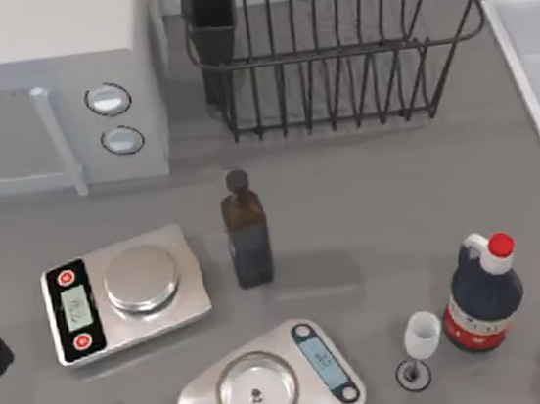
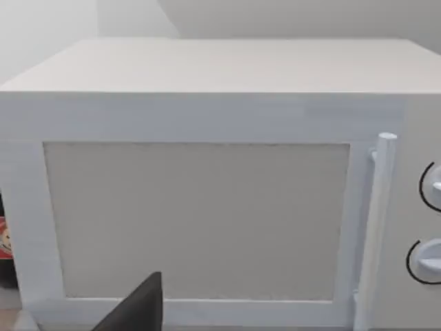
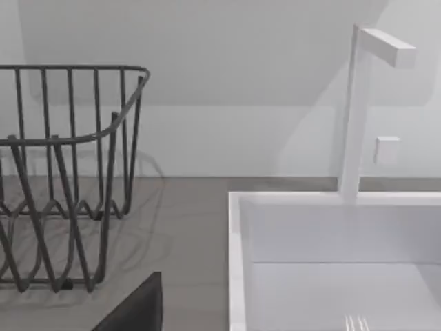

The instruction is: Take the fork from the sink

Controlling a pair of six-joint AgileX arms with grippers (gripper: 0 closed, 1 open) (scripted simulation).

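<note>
Right wrist view: one dark finger [image 3: 134, 307] of the right gripper juts in; whether its fingers are spread, I cannot tell. Beyond it, the tines of the slim silver metal fork [image 3: 355, 323] lie inside the pale white rectangular sink [image 3: 236, 262], beside the black wire dish rack [image 3: 69, 172].

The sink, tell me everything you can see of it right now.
The sink is a pale white-grey rectangular basin with a raised rim, at the table's right edge, beside the black wire rack. A white square-section faucet rises upright from its back rim. Silver fork tines lie on its floor.
</note>
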